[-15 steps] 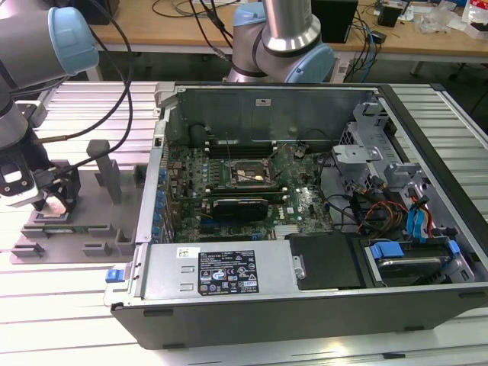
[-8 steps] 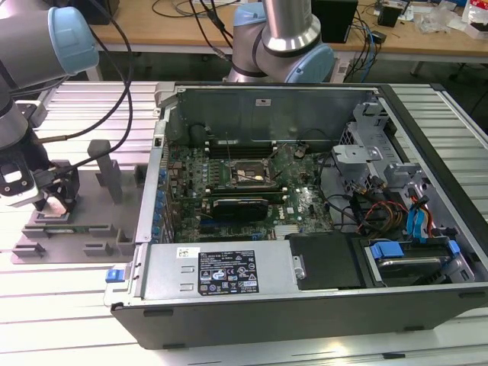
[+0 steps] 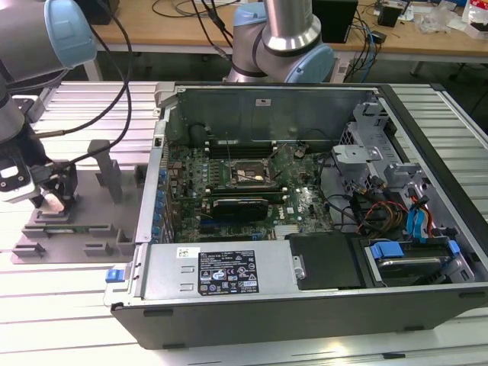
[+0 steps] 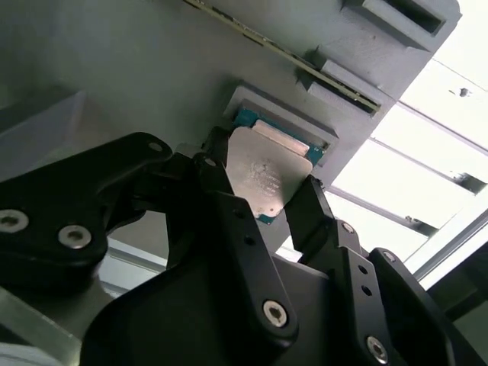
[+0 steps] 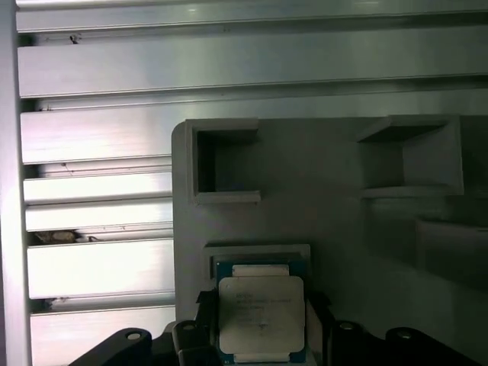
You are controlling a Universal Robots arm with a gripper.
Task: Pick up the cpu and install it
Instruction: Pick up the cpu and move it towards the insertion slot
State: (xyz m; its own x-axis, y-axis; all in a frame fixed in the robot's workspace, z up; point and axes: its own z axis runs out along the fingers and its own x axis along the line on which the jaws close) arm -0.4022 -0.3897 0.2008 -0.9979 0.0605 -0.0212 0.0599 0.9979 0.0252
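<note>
Black jaws apparently clamped on edges of flat square silver-topped cpu [image 4: 263,175], at pocket of grey plastic holder [image 5: 328,213]. Risk: slip on thin edges, tilt, jam against pocket wall.

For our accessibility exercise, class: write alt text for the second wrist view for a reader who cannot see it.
A silver-topped cpu lies in a recess of a grey holder, with the black pincer straddling it. Pale metal slats show beyond the holder.
</note>
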